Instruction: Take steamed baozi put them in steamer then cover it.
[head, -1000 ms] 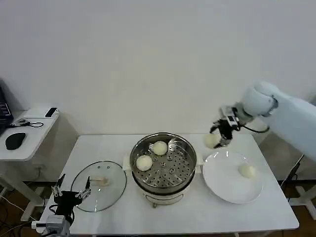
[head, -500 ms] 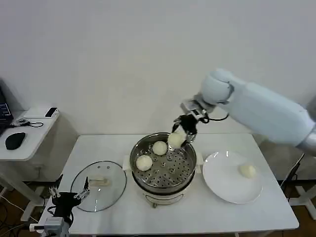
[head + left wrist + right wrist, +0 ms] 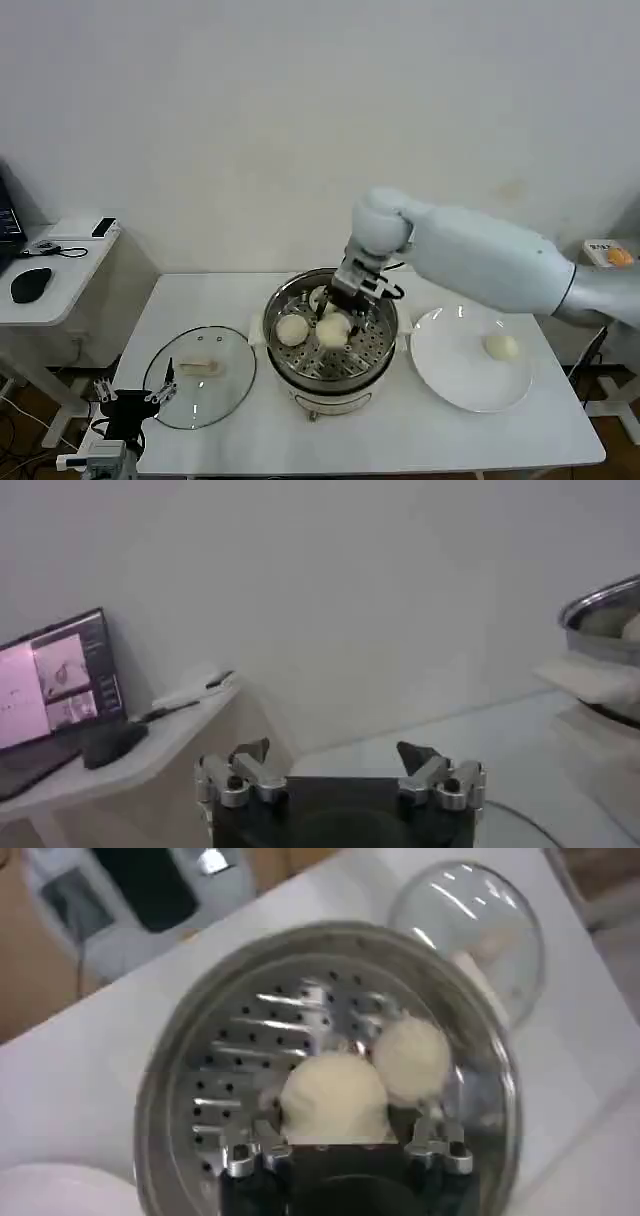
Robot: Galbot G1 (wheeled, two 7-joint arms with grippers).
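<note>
Now baozi (image 3: 335, 1100) sits between right gripper (image 3: 340, 1148) jaws inside steamer (image 3: 180, 1048).

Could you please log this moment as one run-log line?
right gripper: shut on baozi, over steamer tray | left gripper: open, parked near cover | one baozi on plate

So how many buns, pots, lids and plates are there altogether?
buns: 4
steamer pot: 1
glass lid: 1
white plate: 1
Total: 7
</note>
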